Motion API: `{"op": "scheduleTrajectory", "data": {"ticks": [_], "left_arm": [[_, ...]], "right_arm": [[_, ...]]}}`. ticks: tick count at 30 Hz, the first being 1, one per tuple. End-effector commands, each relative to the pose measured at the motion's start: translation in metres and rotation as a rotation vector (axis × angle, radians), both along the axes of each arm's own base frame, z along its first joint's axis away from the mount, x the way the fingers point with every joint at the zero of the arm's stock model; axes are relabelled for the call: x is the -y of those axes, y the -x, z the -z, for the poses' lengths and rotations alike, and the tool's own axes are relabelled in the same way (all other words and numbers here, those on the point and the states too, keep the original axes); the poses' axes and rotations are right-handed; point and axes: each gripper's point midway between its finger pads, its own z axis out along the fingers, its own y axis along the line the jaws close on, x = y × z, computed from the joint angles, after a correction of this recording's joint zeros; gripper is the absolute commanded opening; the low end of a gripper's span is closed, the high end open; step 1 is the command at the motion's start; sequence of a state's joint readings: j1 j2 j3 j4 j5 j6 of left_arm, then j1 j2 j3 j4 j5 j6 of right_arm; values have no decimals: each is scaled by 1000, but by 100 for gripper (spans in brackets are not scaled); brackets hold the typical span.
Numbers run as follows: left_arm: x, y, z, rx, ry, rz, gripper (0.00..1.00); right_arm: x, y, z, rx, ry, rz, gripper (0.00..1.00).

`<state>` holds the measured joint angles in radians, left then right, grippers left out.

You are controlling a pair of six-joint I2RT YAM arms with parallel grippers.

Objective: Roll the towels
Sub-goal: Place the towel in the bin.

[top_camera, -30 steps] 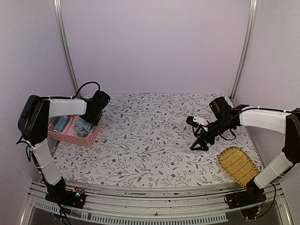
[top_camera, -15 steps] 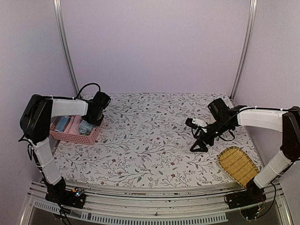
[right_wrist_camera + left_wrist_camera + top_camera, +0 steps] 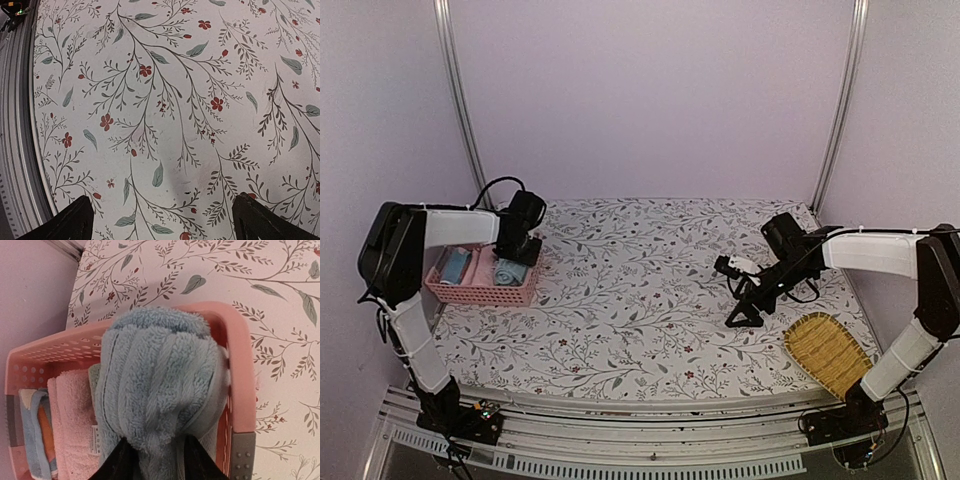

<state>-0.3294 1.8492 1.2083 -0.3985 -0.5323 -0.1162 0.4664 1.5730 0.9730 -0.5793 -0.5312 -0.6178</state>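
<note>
Left hand (image 3: 155, 439) straddles the rolled blue towel (image 3: 157, 370) inside the pink basket (image 3: 241, 365), grip unclear.

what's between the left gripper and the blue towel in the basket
Nothing visible. The left gripper straddles the rolled blue towel, a finger on either side of it. The towel lies in the pink basket beside a pink towel.

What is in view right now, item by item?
Basket: one, pink lattice, table's left side.
Rolled towel: one, light blue, right end of basket.
Towel: one, pink, beside it in basket.
Other cloth: one, blue, basket's left end.
Tray: one, yellow woven, near right.
Tablecloth: one, white floral, covering table.
Left gripper: fingers either side of rolled towel.
Right gripper: open, over bare tablecloth.
</note>
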Motion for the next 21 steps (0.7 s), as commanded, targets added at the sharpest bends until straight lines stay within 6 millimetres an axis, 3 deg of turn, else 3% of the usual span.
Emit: {"op": "scheduleTrajectory", "data": {"ticks": [1, 7, 17, 21], "left_arm": [[14, 4, 17, -37, 214, 34, 36], [21, 2, 2, -6, 365, 70, 40], [32, 13, -75, 151, 503, 145, 51], [27, 21, -100, 209, 536, 145, 53]], "right_arm": [[1, 3, 6, -23, 17, -7, 99], [1, 3, 8, -31, 21, -7, 99], [1, 4, 11, -45, 25, -11, 99], [1, 4, 12, -47, 27, -12, 99]]}}
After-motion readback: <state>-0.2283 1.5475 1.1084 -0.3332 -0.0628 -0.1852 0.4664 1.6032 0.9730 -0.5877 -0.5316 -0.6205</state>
